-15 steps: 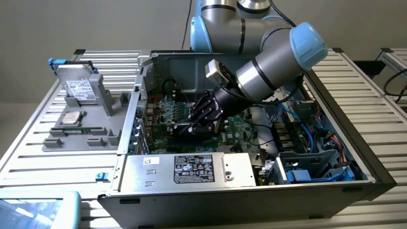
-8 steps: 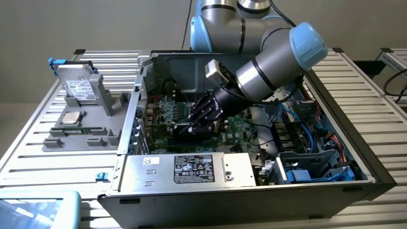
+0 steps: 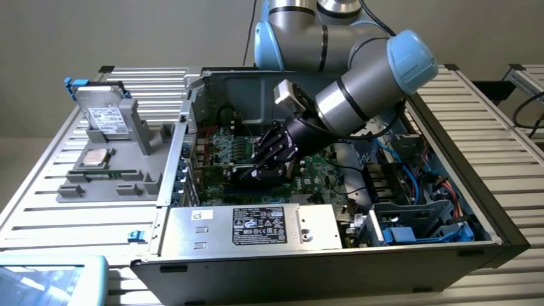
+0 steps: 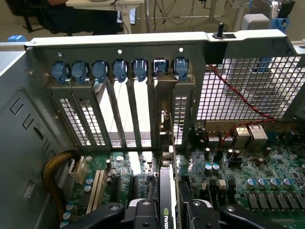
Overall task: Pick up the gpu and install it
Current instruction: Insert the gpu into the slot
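Now, tool (image 4: 169,213): clenched on the gpu (image 4: 166,191), with a black finger (image 4: 143,210) on either side of the card.
Gpu: up on edge over the green motherboard (image 4: 248,176), logo edge facing the wrist camera, far end right at the rear slot panel (image 4: 86,119). Whether it's seated in a slot, I can't tell.
Computer case (image 3: 340,274): lying open on the slatted worktop (image 3: 51,217). Inside are the motherboard, a labelled power supply (image 3: 255,226) and blue cables (image 3: 416,233) toward the exterior view's right.
Grey tray (image 3: 127,185): just beside the case on the exterior view's left. It holds a hard drive (image 3: 106,118) standing upright, plus a square silver chip (image 3: 93,157) and a memory stick (image 3: 106,172) lying flat.
Exterior view: the arm (image 3: 365,83) comes down into the middle of the case, and the tool sits low over the board.
Wrist view: a row of blue clips (image 4: 119,70) runs along the top of the slot panel, with a mesh grille (image 4: 248,90) beside it. There's also a white slot (image 4: 96,188) and a yellow-sleeved cable bundle (image 4: 52,171) by the case wall.
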Robot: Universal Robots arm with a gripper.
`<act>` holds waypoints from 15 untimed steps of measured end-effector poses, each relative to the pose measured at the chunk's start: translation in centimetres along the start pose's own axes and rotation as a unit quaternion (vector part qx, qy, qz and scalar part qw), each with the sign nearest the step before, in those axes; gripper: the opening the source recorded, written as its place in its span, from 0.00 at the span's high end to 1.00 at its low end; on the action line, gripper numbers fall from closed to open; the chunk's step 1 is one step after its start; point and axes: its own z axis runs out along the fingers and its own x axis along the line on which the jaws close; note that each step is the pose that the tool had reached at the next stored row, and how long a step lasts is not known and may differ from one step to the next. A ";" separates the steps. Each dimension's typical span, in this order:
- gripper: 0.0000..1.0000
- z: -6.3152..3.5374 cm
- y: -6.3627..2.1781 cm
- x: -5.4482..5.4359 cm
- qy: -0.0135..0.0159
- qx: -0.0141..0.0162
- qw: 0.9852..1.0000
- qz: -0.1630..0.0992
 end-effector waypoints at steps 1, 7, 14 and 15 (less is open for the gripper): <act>0.72 0.00 0.00 0.0 0.000 0.000 1.000 0.000; 0.72 -0.08 0.11 0.0 0.000 0.000 1.000 0.000; 0.72 -0.07 0.10 0.0 0.000 0.000 1.000 0.000; 0.72 -0.06 0.09 0.0 0.000 0.000 1.000 0.000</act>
